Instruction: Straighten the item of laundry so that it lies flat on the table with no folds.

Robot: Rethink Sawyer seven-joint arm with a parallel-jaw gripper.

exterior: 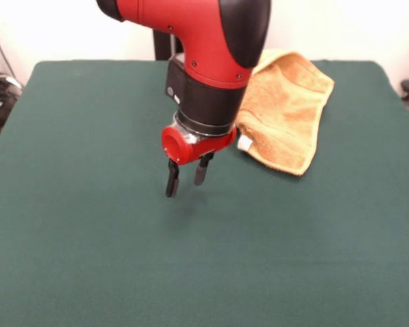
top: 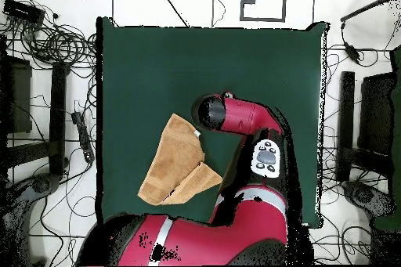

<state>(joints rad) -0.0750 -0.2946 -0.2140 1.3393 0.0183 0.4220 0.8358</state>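
Gripper [exterior: 185, 178] hangs empty, fingers wide open, above the table [exterior: 88, 238]. Just beside it lies the folded towel [exterior: 286, 112]: soft, light, limp; best pinched at a corner near its tag [exterior: 245, 143].

large dark green table [exterior: 88, 259], plain cloth cover, one orange-yellow towel [exterior: 286, 116] lying folded and rumpled on it near one edge, small white tag [exterior: 245, 143] at its border

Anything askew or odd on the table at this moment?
Yes: the towel is not flat. It lies folded over itself near one table edge, with a flap doubled across it and its outline skewed to the table's sides. The pincer hangs open and empty beside it.
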